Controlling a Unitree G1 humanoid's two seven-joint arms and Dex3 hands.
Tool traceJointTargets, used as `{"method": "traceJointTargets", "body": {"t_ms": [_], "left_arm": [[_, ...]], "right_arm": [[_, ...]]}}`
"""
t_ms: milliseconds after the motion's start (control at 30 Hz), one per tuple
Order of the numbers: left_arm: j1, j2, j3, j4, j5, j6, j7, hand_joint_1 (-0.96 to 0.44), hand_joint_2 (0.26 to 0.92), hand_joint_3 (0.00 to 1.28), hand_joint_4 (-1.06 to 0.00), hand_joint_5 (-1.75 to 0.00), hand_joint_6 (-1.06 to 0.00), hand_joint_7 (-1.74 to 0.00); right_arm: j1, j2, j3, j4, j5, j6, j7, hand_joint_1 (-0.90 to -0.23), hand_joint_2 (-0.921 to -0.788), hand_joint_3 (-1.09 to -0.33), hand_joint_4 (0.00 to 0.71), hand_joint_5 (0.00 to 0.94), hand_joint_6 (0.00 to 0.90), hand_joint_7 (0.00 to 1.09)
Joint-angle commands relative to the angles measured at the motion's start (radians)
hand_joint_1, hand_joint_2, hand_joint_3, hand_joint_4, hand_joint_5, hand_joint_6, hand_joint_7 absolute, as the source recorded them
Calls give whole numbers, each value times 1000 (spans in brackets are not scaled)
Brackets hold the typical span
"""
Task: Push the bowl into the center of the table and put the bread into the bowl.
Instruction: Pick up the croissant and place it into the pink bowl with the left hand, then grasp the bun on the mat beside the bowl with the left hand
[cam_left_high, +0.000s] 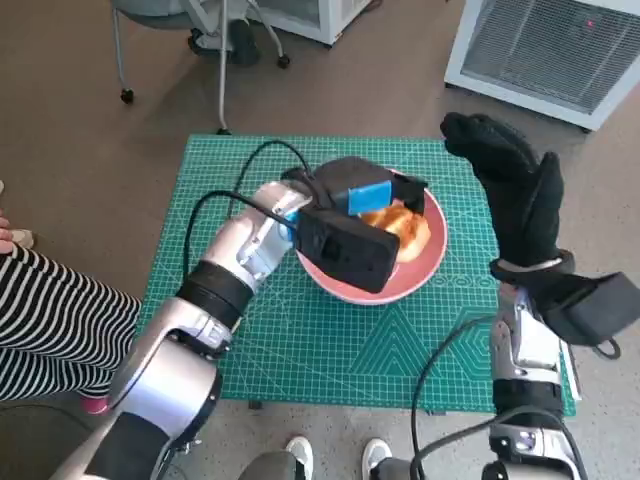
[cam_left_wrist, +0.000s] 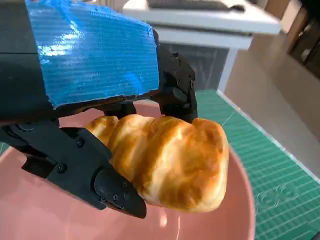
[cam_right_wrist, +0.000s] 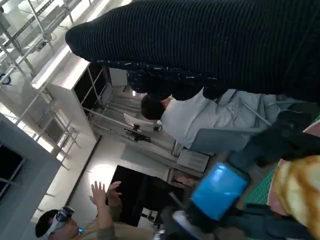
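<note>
Bread (cam_left_wrist: 167, 160) sits pinched in our left hand (cam_left_high: 345, 225), low over the pink bowl (cam_left_high: 425, 272), which rests near the middle of the green mat (cam_left_high: 300, 340), toward its far edge. Our right hand (cam_left_high: 515, 195) hangs raised by the mat's right edge, holding nothing, fingers apparently straight. If we release clumsily, the bread may cling to our fingers (cam_left_wrist: 87, 170) or roll over the rim.

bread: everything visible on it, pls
The bread is a golden-brown, glossy roll with ridged, twisted lobes and paler creases; it looks soft and whole. It sits over the pink bowl, held by the left hand, with black fingers on both sides. Whether it touches the bowl cannot be told.
</note>
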Motion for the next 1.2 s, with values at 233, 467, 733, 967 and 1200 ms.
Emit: {"method": "traceJointTargets", "body": {"t_ms": [233,467,733,967,1200], "left_arm": [[10,43,-2,-92,6,39,-74,-103,812,12,-235,-14,-307,-178],[74,128,34,-268,-21,27,-115,-185,775,1,-161,-1,-290,-91],[164,263,116,-489,-86,-20,-163,-259,756,0,-157,-1,-287,-57],[266,401,231,-708,-183,-24,-235,-268,745,0,-176,-7,-309,-49],[389,531,350,-876,-263,-31,-276,-310,754,7,-202,-12,-340,-48]], "right_arm": [[29,4,-3,-8,2,21,-10,-701,-921,-702,162,0,57,425],[33,10,1,-14,-2,20,-16,-698,-921,-702,162,0,57,423],[37,12,4,-22,-2,24,-20,-694,-921,-702,162,0,57,422],[42,15,7,-39,2,34,-20,-690,-921,-701,162,0,58,421],[46,21,10,-53,3,41,-19,-689,-921,-700,162,0,59,420]]}}
